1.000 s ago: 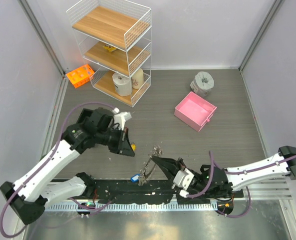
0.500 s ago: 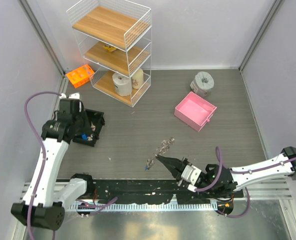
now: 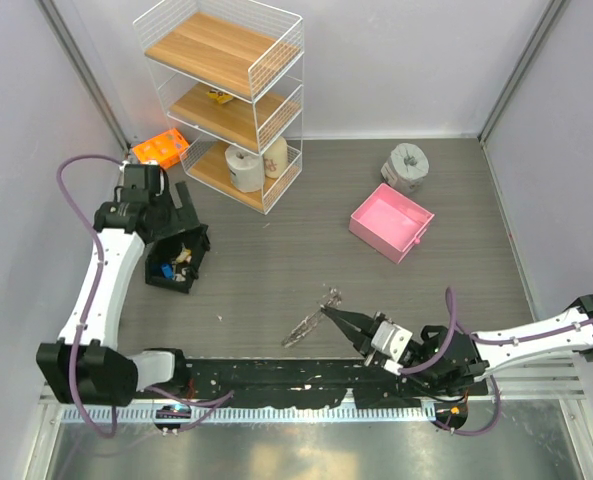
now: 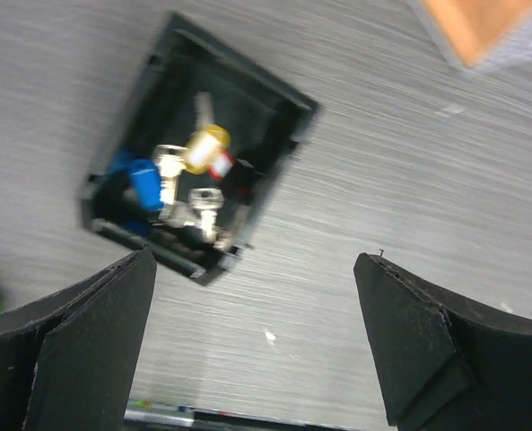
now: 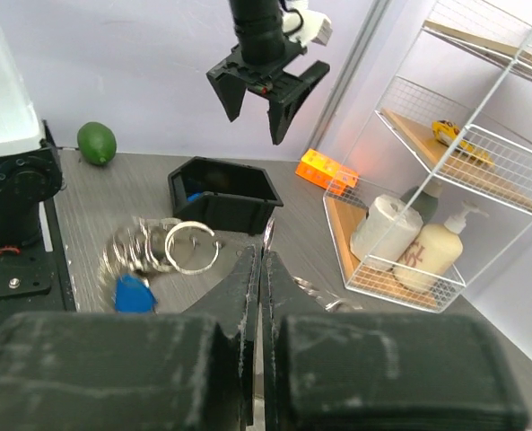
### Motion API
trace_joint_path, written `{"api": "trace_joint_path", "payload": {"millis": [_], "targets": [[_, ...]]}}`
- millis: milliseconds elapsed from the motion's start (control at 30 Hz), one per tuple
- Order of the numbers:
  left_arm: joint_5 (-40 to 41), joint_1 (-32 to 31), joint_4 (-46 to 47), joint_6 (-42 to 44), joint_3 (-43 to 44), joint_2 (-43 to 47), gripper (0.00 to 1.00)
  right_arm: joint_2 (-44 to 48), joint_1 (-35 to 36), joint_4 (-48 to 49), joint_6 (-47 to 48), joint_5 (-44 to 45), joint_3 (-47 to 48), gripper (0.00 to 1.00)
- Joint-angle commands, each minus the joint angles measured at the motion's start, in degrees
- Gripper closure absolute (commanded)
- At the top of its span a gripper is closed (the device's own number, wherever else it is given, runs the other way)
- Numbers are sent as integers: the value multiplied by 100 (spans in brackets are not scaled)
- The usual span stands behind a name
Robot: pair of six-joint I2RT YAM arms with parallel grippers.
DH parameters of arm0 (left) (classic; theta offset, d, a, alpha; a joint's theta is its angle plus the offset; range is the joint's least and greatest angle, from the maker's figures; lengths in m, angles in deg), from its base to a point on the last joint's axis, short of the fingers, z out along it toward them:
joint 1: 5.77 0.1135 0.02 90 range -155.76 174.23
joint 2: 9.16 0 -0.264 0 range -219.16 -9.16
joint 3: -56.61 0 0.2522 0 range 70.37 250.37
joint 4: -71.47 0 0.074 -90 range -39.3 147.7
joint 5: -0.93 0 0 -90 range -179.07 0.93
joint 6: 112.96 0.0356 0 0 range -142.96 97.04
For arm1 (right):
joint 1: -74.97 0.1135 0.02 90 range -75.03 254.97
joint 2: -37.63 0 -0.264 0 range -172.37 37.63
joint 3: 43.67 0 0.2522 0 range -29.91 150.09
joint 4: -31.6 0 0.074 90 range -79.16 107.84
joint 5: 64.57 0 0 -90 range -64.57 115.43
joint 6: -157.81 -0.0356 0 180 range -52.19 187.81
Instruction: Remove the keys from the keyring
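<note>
Directly beneath the left gripper [image 4: 255, 260], framed between its two widely parted fingers, a black bin [image 4: 248, 72] sits on the grey table [image 4: 409, 180]. The gripper hangs above the bin with nothing between its fingers. Inside the bin lie a yellow-headed key [image 4: 207, 148], a blue-headed key [image 4: 144, 184] just to its left in the wrist view, and a few silver keys [image 4: 203, 205] bunched beneath them. All of them touch or overlap.

Well off to that gripper's right and high over the table, the right gripper [image 5: 259, 256] has its fingers pressed together. The keyring [image 3: 304, 330] crosses its tips. In the right wrist view the wire loop and a blurred cluster of ringed keys [image 5: 135, 251] hang to the left of the fingertips, and a few more keys show just to their right. The ring looks pinched at the tips, though blur hides the exact contact. Below the cluster hangs a blue piece [image 5: 133, 292], too smeared to tell whether it is a key head or a tag.

Ahead of the right gripper's fingers, beyond the ring, stands the black bin with the left gripper spread above it. A lime [image 5: 95, 142] lies off to the left of the bin. A wire shelf rack [image 3: 216, 50] rises ahead and to the right.
</note>
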Motion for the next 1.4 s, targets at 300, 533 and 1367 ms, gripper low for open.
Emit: {"api": "trace_joint_path", "payload": {"millis": [300, 533, 1367], "targets": [[-2798, -2458, 2691, -222, -1814, 2568, 1, 32, -109, -2483, -1264, 1080, 2139, 95], [-2270, -3884, 5212, 735, -3202, 3543, 11, -389, -135, -3363, -1501, 1353, 3061, 95], [-2243, -5089, 6929, 3716, -3872, 2772, 5, -1242, -1691, -3882, -2028, 62, 4011, 95]]}}
